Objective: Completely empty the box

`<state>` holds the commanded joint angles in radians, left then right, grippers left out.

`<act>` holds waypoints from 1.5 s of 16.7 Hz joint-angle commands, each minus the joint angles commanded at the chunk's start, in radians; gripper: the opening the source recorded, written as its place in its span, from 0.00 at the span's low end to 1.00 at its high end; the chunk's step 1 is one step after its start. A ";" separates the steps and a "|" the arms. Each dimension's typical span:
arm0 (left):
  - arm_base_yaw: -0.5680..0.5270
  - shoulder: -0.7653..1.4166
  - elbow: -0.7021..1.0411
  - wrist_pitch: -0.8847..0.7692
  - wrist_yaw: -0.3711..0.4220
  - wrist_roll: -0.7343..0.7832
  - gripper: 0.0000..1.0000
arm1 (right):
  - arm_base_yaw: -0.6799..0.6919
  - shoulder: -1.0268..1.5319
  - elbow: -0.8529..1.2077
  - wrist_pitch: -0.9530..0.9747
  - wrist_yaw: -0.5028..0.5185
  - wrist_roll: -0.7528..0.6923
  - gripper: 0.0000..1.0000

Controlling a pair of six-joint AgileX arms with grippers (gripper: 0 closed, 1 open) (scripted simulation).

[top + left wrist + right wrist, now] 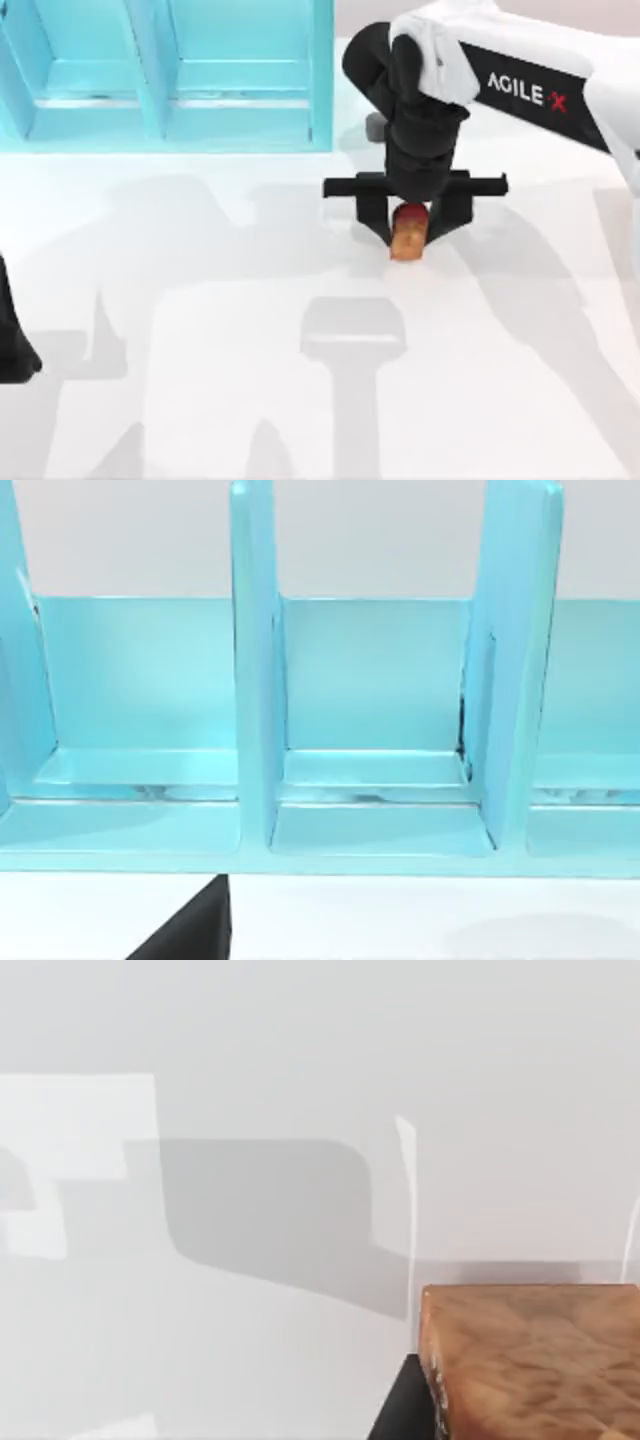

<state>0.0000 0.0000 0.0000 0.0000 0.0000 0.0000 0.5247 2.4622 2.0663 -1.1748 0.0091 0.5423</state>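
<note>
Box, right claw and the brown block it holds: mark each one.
box (240, 128): top view, front wall.
right claw (408, 232): top view, midway between its fingertips.
brown block (407, 243): top view, lower end.

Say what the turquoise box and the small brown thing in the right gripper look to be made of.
The box: likely smooth moulded plastic or painted board, with a uniform turquoise colour and soft glossy highlights along the dividers. The brown block, held in the right gripper over the table: looks like wood, with a warm grain-like pattern and matte faces; its reddish top could be paint.
</note>
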 joint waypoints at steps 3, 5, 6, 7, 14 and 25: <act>0.000 0.000 0.000 0.000 0.000 0.000 1.00 | 0.000 0.000 0.000 0.000 0.000 0.000 0.53; 0.000 0.000 0.000 0.000 0.000 0.000 1.00 | 0.000 0.000 0.000 0.000 0.000 0.000 0.68; 0.000 0.000 0.000 0.000 0.000 0.000 1.00 | 0.000 0.000 0.000 0.000 0.000 0.000 0.75; 0.000 0.000 0.000 0.000 0.000 0.000 1.00 | 0.000 0.000 0.000 0.000 0.000 0.000 0.83; 0.000 0.000 0.000 0.000 0.000 0.000 1.00 | 0.000 0.000 0.000 0.000 0.000 0.000 1.00; 0.000 0.000 0.000 0.000 0.000 0.000 1.00 | -0.003 0.009 0.110 -0.114 0.000 0.002 1.00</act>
<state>0.0000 0.0000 0.0000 0.0000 0.0000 0.0000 0.5222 2.4714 2.1768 -1.2887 0.0094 0.5447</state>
